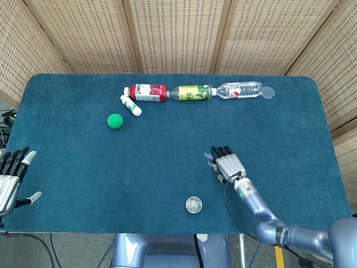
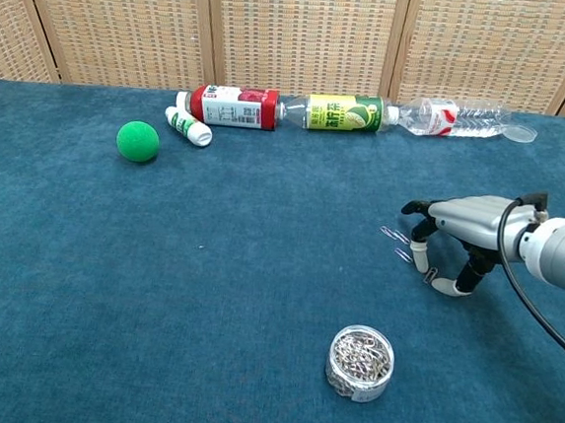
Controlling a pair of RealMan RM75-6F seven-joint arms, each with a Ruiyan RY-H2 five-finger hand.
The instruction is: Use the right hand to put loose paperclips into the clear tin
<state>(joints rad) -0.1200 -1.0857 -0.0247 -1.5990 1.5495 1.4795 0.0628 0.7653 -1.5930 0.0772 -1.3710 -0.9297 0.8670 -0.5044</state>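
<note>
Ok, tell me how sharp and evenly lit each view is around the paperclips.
Head view: even, soft light, no glare; the paperclips are tiny slivers beside the right hand. Chest view: sharper, clips separately visible, a faint shadow under the hand; the tin glints slightly.

Little legible anywhere. Printed labels on the red bottle (image 2: 230, 106), the green-yellow bottle (image 2: 343, 112), the clear bottle (image 2: 457, 118) right of it and the small white bottle (image 2: 187, 126) below the red bottle, all too small to read except "NFC" on the red one.
</note>
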